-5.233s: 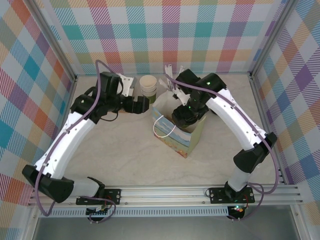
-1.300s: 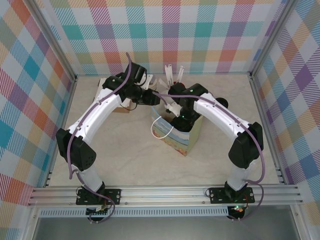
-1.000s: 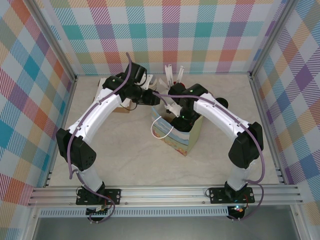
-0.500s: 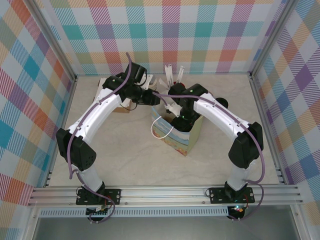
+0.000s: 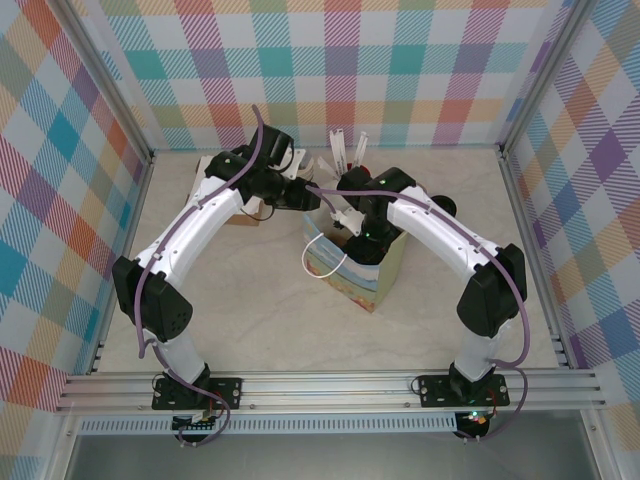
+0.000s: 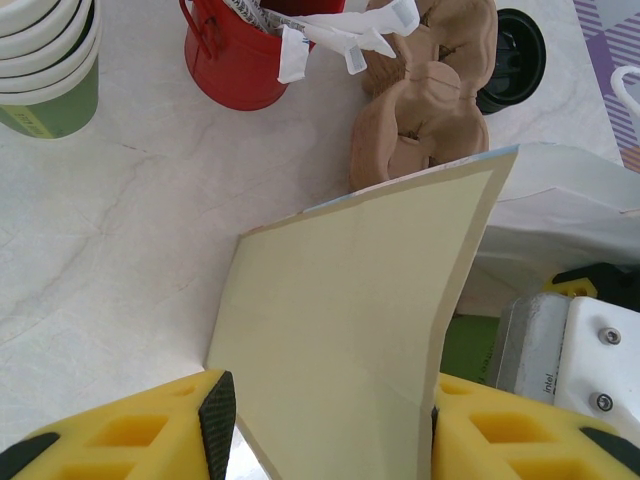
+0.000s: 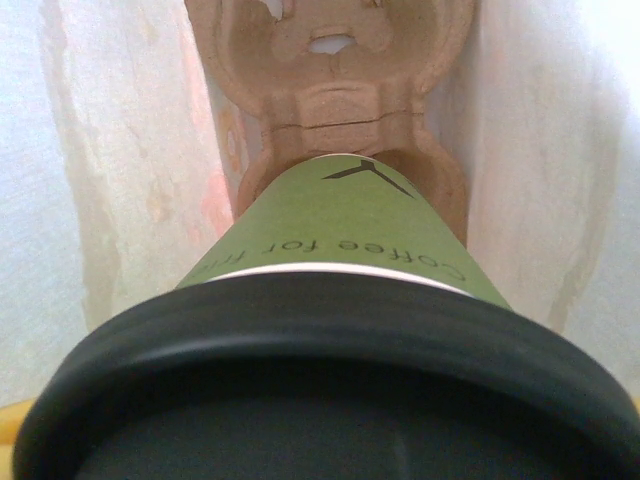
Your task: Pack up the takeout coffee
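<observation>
Pastel plaid walls (image 5: 400, 60) enclose a pale marbled counter (image 5: 250, 310). Near its middle stands an open paper bag (image 5: 350, 278). The left jaws, about half apart, stand on either side of the bag's cream side wall, not closed on it. The right jaws, spread wide, hold the takeout coffee (image 7: 340, 230) down inside the bag, black lid toward the wrist, base toward a brown cardboard carrier (image 7: 330, 60). Behind the bag sit a red cup of white sticks (image 6: 230, 70) and stacked green cups (image 6: 45, 100).
</observation>
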Robot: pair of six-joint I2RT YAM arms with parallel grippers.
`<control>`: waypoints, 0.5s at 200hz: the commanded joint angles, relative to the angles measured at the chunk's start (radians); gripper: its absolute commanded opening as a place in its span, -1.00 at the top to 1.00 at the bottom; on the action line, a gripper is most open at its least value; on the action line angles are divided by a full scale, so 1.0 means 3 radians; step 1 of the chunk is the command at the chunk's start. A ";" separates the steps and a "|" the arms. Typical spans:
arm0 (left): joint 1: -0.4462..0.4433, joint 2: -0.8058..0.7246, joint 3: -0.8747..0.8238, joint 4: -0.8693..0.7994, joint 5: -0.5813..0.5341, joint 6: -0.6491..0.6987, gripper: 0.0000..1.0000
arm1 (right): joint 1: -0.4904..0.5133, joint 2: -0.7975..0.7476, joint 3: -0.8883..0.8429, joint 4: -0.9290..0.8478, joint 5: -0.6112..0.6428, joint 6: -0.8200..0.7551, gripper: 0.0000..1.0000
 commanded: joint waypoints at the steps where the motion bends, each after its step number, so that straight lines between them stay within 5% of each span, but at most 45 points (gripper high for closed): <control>1: 0.0041 0.0056 0.0103 -0.0061 0.0002 0.0043 0.02 | -0.0021 0.0012 0.0013 -0.0128 -0.0023 -0.0020 -0.67; 100: 0.0043 0.0066 0.0103 -0.0062 0.0016 0.0038 0.02 | -0.0021 0.0053 0.0069 -0.0138 -0.0031 -0.0036 -0.68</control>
